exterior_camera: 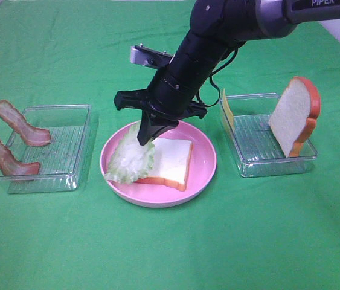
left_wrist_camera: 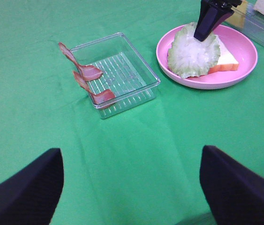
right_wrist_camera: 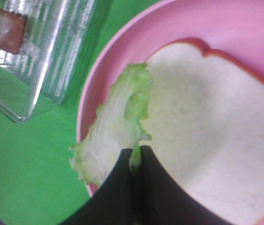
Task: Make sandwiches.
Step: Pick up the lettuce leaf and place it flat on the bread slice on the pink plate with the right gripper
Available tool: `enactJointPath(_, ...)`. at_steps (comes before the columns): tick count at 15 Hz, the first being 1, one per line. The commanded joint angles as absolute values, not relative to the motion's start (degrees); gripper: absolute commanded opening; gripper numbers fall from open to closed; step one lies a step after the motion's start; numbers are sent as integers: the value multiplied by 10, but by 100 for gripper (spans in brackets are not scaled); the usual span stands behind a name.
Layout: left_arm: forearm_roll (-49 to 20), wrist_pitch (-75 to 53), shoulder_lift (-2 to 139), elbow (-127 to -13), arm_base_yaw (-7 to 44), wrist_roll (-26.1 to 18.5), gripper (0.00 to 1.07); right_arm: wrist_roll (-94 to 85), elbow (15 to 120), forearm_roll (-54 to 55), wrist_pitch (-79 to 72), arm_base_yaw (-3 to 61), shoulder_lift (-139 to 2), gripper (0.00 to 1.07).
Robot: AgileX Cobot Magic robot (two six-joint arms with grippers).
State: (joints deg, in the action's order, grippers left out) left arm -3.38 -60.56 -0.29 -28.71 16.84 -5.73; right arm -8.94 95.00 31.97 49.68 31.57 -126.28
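A green cloth (exterior_camera: 170, 254) is seen covering the whole table. The black right arm (exterior_camera: 218, 36) is stretched down from the upper right, and the far rim of a pink plate (exterior_camera: 203, 163) is hidden behind it. A clear tray is set on each side of the plate. Two bacon strips (exterior_camera: 22, 124) are leaned on the outer wall of the left tray (exterior_camera: 67, 151). In the right tray (exterior_camera: 254, 145) an upright bread slice (exterior_camera: 293, 115) is stood, and a yellow cheese slice (exterior_camera: 227, 115) is shown edge-on beside the arm. On the plate a flat bread slice (exterior_camera: 173, 160) is laid, its left part covered by the lettuce (exterior_camera: 127, 160). The lettuce's edge is pinched between the closed fingers of the right gripper (right_wrist_camera: 135, 152). The left gripper (left_wrist_camera: 129, 154) is held wide over bare cloth, with only two dark fingertips shown, cut off by the frame
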Motion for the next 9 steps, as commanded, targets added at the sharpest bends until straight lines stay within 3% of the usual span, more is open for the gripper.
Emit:
enactJointPath(1, -34, -599, -14, -286, 171, -54, 76, -21, 947, 241, 500, 313, -1263, 0)
enactJointPath(2, -34, -599, -14, -286, 171, -54, 76, 0, 947, 218, 501, 313, -1263, 0)
enactJointPath(9, -34, -599, -14, -286, 171, -54, 76, 22, 948, 172, 516, 313, -1263, 51)
